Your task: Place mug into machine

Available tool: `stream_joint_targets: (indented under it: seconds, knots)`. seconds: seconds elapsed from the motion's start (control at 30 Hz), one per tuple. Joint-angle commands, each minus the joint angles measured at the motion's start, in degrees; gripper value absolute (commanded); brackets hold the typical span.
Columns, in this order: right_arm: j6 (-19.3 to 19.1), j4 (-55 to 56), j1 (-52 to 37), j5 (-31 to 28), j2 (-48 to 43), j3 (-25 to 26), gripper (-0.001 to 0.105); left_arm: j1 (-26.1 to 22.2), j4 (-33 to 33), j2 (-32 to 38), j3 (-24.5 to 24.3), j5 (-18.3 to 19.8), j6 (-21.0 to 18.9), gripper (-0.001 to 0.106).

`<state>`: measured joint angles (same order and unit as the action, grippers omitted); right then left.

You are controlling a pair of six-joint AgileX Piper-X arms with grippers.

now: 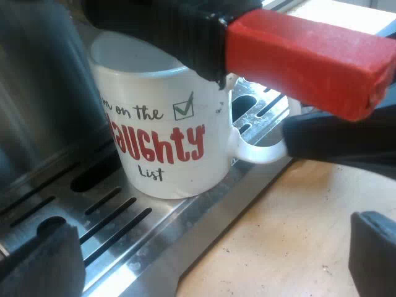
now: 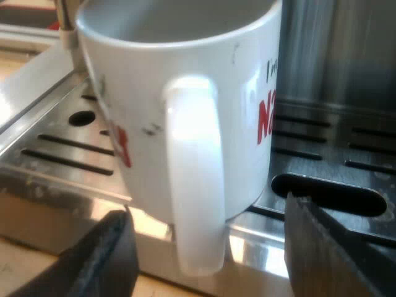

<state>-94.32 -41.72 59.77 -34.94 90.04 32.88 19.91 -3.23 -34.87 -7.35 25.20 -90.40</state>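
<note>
A white mug [image 1: 162,133] with red and black lettering stands on the machine's slotted metal drip tray [image 1: 117,219]. The holder's dark handle with its red end [image 1: 309,59] juts out just above the mug's rim. My left gripper [image 1: 204,272] is open, low over the tray's edge and short of the mug, with nothing between its fingers. My right gripper [image 2: 207,260] is open too, one finger on each side of the mug's white handle [image 2: 195,179] with gaps to both. From the left wrist, a dark finger [image 1: 340,136] of the right gripper sits at the mug's handle.
The machine's steel front wall [image 2: 334,55] rises right behind the mug. Past the drip tray's edge lies a light wooden tabletop [image 1: 284,241]. A thin metal tube [image 2: 62,21] stands beside the mug's rim.
</note>
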Motion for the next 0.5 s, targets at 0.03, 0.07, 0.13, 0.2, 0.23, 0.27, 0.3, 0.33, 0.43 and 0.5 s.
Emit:
stream_joint_targets:
  seconds: [0.03, 0.07, 0.13, 0.2, 0.23, 0.27, 0.3, 0.33, 0.43, 0.5]
  knots:
    - [-1.0, -4.1, -1.0, 0.8, 1.7, 0.2, 0.050, 0.2, -1.0, 0.0, -0.1, 0.4, -1.0, 0.088]
    - [-1.0, -5.8, -1.7, 1.5, 3.2, 0.7, 0.049, 0.2, -1.0, 0.0, -0.1, 0.4, -1.0, 0.088]
    - [-1.0, -6.1, -2.3, 3.0, 4.2, 1.7, 0.049, 0.2, -1.0, 0.0, -0.1, 0.4, -1.0, 0.088]
    - [-1.1, -6.1, -2.9, 4.3, 5.5, 3.6, 0.049, 0.2, -1.0, 0.0, -0.1, 0.4, -1.0, 0.088]
    - [-1.1, -6.1, -3.0, 4.4, 5.8, 4.1, 0.049, 0.2, -1.0, 0.0, -0.1, 0.4, -1.0, 0.088]
    - [-1.1, -6.1, -3.1, 4.3, 6.4, 4.9, 0.049, 0.2, -1.0, 0.0, -0.1, 0.4, -1.0, 0.088]
    - [-1.7, -6.1, -3.5, 4.4, 7.1, 6.1, 0.049, 0.2, -1.0, 0.0, -0.1, 0.4, -1.0, 0.088]
    - [-1.7, -6.1, -3.6, 4.4, 7.3, 6.5, 0.049, 0.2, -1.0, 0.0, -0.1, 0.4, -1.0, 0.088]
    - [-2.0, -6.1, -4.3, 4.3, 9.0, 8.4, 0.049, 0.2, -1.0, 0.0, -0.1, 0.4, -1.0, 0.088]
    - [-2.0, -6.0, -4.9, 4.2, 10.1, 9.6, 0.049, 0.2, -1.0, 0.0, -0.1, 0.4, -1.0, 0.088]
